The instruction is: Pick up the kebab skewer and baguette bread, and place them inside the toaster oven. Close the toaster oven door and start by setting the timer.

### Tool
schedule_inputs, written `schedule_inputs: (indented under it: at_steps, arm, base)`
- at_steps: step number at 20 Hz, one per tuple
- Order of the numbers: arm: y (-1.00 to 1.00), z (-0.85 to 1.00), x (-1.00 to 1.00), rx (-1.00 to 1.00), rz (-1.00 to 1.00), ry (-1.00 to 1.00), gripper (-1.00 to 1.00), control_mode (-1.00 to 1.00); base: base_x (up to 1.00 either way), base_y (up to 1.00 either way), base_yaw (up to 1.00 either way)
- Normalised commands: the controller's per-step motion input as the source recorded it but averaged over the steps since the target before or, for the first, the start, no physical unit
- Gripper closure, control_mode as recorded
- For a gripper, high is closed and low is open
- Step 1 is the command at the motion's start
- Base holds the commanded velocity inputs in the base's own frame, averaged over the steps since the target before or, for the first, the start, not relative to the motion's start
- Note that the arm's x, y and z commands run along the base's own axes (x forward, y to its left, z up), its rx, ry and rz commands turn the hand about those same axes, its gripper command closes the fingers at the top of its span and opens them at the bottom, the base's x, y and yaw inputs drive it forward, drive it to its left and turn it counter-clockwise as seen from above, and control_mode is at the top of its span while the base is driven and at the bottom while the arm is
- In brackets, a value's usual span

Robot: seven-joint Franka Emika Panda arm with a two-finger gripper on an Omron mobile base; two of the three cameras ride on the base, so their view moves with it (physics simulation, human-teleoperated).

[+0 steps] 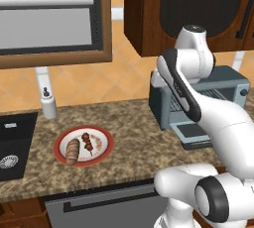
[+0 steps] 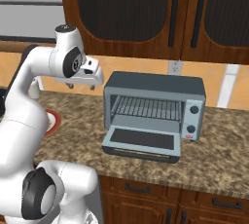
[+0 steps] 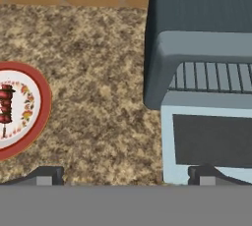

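A red-rimmed white plate (image 1: pixel 59 142) lies on the granite counter and carries the baguette bread (image 1: pixel 73 151) and, beside it, the kebab skewer (image 1: pixel 88 142). In the hand view the kebab skewer (image 3: pixel 5 104) sits at the left edge on the plate (image 3: pixel 42 102). The blue-grey toaster oven (image 2: pixel 155 86) stands to the right, with its toaster oven door (image 2: pixel 143 142) dropped open and the wire rack (image 2: pixel 146 107) bare. My gripper (image 2: pixel 81 86) hangs open above the counter, left of the oven, holding nothing. Its fingertips (image 3: pixel 47 173) stand wide apart.
A dark sink (image 1: pixel 12 145) and a white soap dispenser (image 1: pixel 48 104) sit at the counter's left end. Wooden wall cabinets (image 2: pixel 146 13) hang over the oven. Two oven knobs (image 2: pixel 194 110) are on its right front. Bare counter (image 3: pixel 98 87) lies between plate and oven.
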Motion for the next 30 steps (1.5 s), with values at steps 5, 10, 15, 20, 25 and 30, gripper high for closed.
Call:
schedule_inputs:
  at_steps: [5, 10, 15, 20, 25, 30]
  arm:
    - [-0.70, -0.55, -0.58, 0.13, 0.02, -0.21, -1.00, -1.00]
    - [-1.00, -0.72, -0.03, 0.16, 0.17, -0.57, -1.00, -1.00]
    - [-0.88, -0.61, 0.39, 0.15, 0.18, -0.53, -1.00, -1.00]
    - [-0.47, -0.45, 0.49, 0.09, 0.13, -0.42, -1.00, -1.00]
    - [-0.39, 0.00, 0.76, 0.09, 0.02, -0.16, -1.00, -1.00]
    - [-0.56, -0.07, 0.58, 0.13, 0.00, -0.01, -1.00, -1.00]
  base:
    - [0.00, 0.00, 0.00]
    - [0.00, 0.00, 0.00]
    - [0.00, 0.00, 0.00]
    - [0.00, 0.00, 0.00]
    - [0.00, 0.00, 0.00]
    - [0.00, 0.00, 0.00]
